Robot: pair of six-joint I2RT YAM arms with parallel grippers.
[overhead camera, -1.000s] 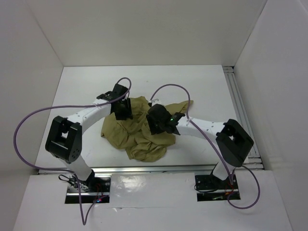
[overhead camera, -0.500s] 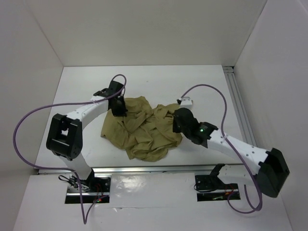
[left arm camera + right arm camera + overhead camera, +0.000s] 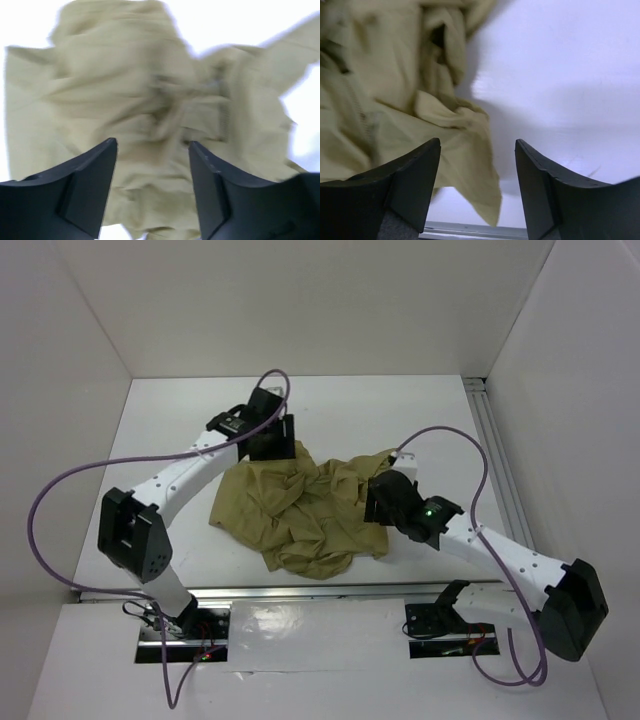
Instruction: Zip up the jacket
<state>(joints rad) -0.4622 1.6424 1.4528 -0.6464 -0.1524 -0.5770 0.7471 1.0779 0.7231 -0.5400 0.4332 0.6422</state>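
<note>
The olive-tan jacket (image 3: pixel 300 512) lies crumpled in the middle of the white table. My left gripper (image 3: pixel 274 448) is open and empty, hovering over the jacket's far left edge. In the left wrist view the blurred jacket (image 3: pixel 150 90) fills the space below the open left gripper (image 3: pixel 152 147). My right gripper (image 3: pixel 382 504) is open and empty at the jacket's right edge. In the right wrist view the jacket (image 3: pixel 395 100) lies to the left, and a pointed flap of it hangs between the fingers of the open right gripper (image 3: pixel 477 145). A seam or zipper line (image 3: pixel 362 115) shows faintly there.
A metal rail (image 3: pixel 505 475) runs along the table's right side. White walls close in the left, back and right. A metal strip (image 3: pixel 310 590) marks the near table edge, and it also shows in the right wrist view (image 3: pixel 470 231). Purple cables (image 3: pixel 60 490) loop off both arms.
My left gripper moved away and to the right, to the jacket's far edge. My right arm swung from the jacket's middle to its right edge. The jacket spread out a little.
</note>
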